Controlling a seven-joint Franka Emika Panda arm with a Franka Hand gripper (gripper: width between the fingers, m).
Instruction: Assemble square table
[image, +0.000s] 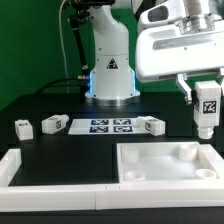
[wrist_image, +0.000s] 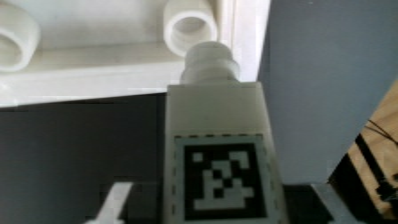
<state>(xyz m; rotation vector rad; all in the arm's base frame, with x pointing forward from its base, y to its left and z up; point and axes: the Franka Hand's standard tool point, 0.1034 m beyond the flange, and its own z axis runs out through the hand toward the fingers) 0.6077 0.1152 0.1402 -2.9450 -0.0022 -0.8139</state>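
My gripper (image: 207, 98) is shut on a white table leg (image: 207, 108) with a black-and-white tag and holds it upright in the air at the exterior view's right. It hangs above the far right part of the white square tabletop slab (image: 150, 172), not touching it. In the wrist view the leg (wrist_image: 217, 110) stands between my fingers (wrist_image: 118, 200), its threaded tip pointing toward the slab (wrist_image: 107, 75). Two round corner sockets (wrist_image: 185, 30) show near that tip. Three more tagged legs lie on the black table: two at the left (image: 22, 127) (image: 55, 124) and one at centre right (image: 152, 124).
The marker board (image: 110, 125) lies flat in front of the arm's white base (image: 110, 75). A long white L-shaped border rail (image: 40, 180) runs along the exterior view's left and front edge of the table, next to the slab.
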